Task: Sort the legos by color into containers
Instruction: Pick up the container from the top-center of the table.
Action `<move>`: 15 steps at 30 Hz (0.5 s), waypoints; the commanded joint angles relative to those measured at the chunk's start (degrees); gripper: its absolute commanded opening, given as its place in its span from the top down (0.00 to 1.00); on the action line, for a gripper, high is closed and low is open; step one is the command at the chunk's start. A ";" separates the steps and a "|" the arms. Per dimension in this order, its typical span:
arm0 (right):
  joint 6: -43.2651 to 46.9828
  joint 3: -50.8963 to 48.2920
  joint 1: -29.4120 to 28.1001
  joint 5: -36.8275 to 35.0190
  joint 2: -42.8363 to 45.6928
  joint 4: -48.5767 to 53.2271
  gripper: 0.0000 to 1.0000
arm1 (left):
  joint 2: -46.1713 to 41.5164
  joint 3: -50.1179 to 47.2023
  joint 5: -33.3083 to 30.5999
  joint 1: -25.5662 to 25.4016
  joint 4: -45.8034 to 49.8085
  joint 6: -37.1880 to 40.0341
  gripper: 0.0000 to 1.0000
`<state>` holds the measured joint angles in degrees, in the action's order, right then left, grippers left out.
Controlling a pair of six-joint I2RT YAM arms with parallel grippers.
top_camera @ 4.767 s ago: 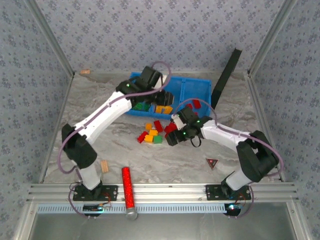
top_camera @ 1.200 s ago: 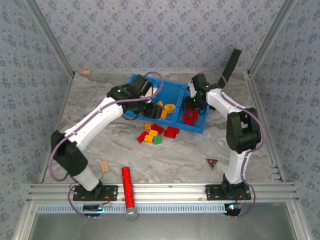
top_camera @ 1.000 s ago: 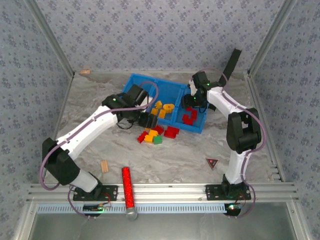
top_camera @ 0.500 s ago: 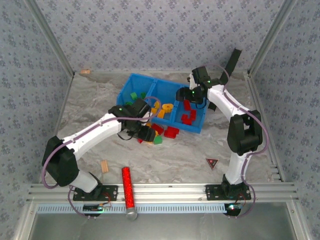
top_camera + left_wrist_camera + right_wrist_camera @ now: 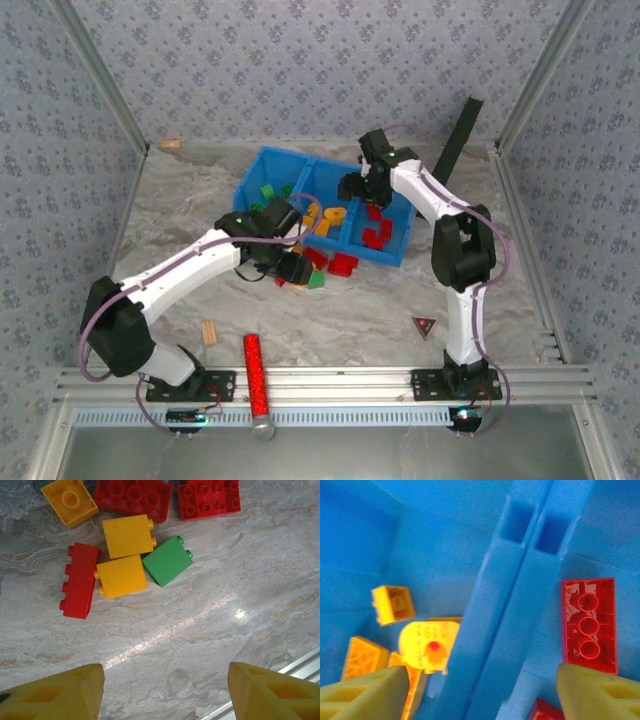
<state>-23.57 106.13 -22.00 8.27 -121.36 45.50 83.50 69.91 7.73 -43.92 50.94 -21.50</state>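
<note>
Nearest in, at 6 o'clock on the tabletop (image 5: 380, 300), lies the red glittery cylinder (image 5: 253, 372). A small tan wooden block (image 5: 208, 332) sits at its 10 o'clock, and a little red-and-black triangle (image 5: 424, 325) is well off toward 3.

Further in, the left claw (image 5: 292, 270) hangs over the loose legos (image 5: 322, 266), which are bunched on the marble just in front of the blue bin (image 5: 285, 165). It's released: the yellow fingertips (image 5: 65, 692) stand wide apart with only bare marble between them. Ahead of them in the wrist cam, a green brick (image 5: 167, 560) touches a yellow brick (image 5: 121, 576), and a red brick (image 5: 79, 580) sits right at that one's 9 o'clock. More yellow and red ones are packed just beyond.

The bin is already partly sorted: greens in the 9 o'clock compartment, orange/yellow in the middle, reds at 3 o'clock.

The right claw (image 5: 352, 188) hovers over the divider wall (image 5: 490, 605) between the middle and red compartments. It's also released and holds nothing. A long red three-hole brick (image 5: 590, 625) lies flat on one side of the wall, and yellow pieces (image 5: 427, 642) lie on the other.

A black panel (image 5: 455, 140) leans up at about 1 o'clock behind the bin.
</note>
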 commanded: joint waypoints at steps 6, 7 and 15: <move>-1.20 3.42 -0.90 -3.59 -4.85 3.08 0.66 | -3.79 -1.35 -1.40 -0.35 1.54 -0.48 0.33; -1.64 3.83 -0.77 -3.06 -4.78 2.81 0.69 | -3.77 -1.56 -1.34 -0.38 1.52 -0.35 0.33; -6.48 11.70 0.33 -1.23 -3.93 3.79 0.79 | -2.20 -2.23 -0.16 -0.38 0.57 0.71 0.33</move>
<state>-24.93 111.83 -22.24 2.28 -126.43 49.04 80.84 68.03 6.85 -44.05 51.16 -21.61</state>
